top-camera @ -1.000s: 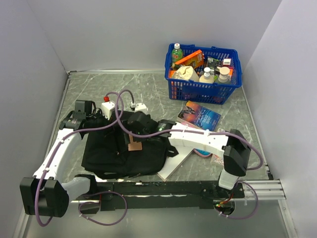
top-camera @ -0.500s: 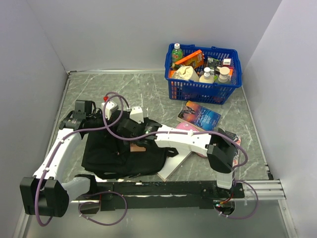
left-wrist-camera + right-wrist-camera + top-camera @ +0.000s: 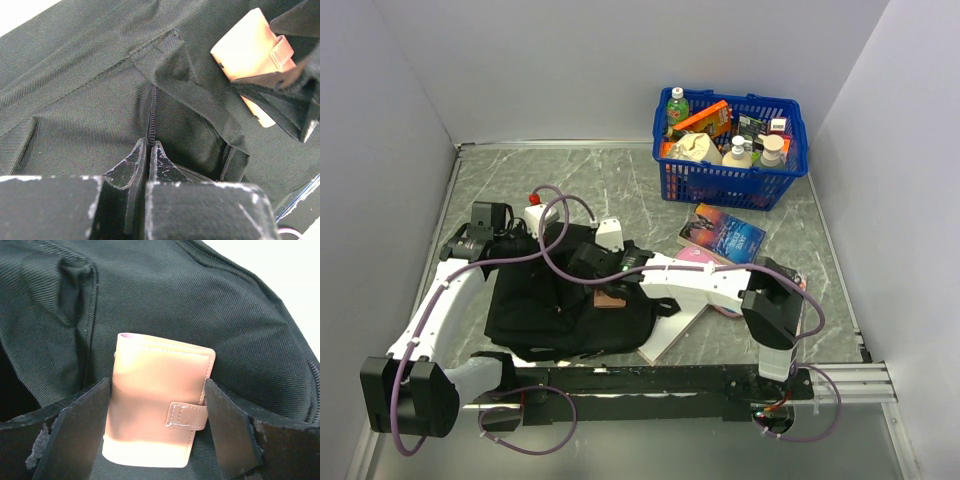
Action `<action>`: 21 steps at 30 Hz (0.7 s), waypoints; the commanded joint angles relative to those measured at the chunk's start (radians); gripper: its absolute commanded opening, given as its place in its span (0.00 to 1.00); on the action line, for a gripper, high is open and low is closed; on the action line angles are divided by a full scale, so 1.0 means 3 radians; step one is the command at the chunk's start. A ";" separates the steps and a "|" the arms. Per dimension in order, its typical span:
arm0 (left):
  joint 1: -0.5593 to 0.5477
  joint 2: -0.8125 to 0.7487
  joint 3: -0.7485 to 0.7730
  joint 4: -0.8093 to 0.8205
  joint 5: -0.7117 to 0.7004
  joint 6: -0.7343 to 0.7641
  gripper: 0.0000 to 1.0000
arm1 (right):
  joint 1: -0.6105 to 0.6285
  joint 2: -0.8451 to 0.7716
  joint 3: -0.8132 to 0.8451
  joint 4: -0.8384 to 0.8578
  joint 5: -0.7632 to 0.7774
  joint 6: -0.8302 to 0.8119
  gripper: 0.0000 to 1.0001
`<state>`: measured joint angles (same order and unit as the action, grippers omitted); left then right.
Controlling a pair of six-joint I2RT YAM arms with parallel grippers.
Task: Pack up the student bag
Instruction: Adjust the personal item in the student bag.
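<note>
The student bag (image 3: pixel 545 315) lies black and crumpled at the table's near left. My left gripper (image 3: pixel 498 232) sits over its left half. In the left wrist view that gripper (image 3: pixel 149 142) is shut, pinching the bag's fabric (image 3: pixel 75 100) where a zipper line ends. A tan wallet (image 3: pixel 611 298) with a snap strap is over the bag's middle. My right gripper (image 3: pixel 157 382) is open around the wallet (image 3: pixel 160 410), one finger on each long side, black fabric (image 3: pixel 240 325) behind it. The wallet (image 3: pixel 245 47) also shows at the left wrist view's upper right.
A blue basket (image 3: pixel 730 185) of groceries stands at the back right. A colourful book (image 3: pixel 722 232) lies in front of it, with a pink item (image 3: pixel 695 257) and a white flat board (image 3: pixel 675 335) beside the bag. Two white blocks (image 3: pixel 608 232) sit on my grippers.
My right arm swung left over the bag and drew back a little to the right. The wallet shifted right with it. The right fingers closed in somewhat. The left arm stayed still.
</note>
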<state>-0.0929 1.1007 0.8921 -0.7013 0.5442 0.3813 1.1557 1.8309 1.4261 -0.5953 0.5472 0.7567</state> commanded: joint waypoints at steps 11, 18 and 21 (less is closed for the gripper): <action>-0.0013 -0.0018 0.0069 0.0083 0.0165 -0.0028 0.01 | 0.0137 -0.0299 -0.0345 -0.0036 -0.0003 -0.0063 0.92; -0.0013 -0.0029 0.0059 0.0078 0.0165 -0.0013 0.01 | -0.0379 -0.0948 -0.1123 0.0726 -0.1122 0.0060 0.93; -0.0013 -0.0013 0.0053 0.0088 0.0170 -0.0028 0.01 | -0.0543 -0.1005 -0.1256 0.0885 -0.1440 0.0172 0.93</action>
<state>-0.0956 1.1046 0.8921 -0.7017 0.5560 0.3786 1.0592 1.5669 1.0966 -0.3988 0.2859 0.7658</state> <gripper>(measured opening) 0.034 0.928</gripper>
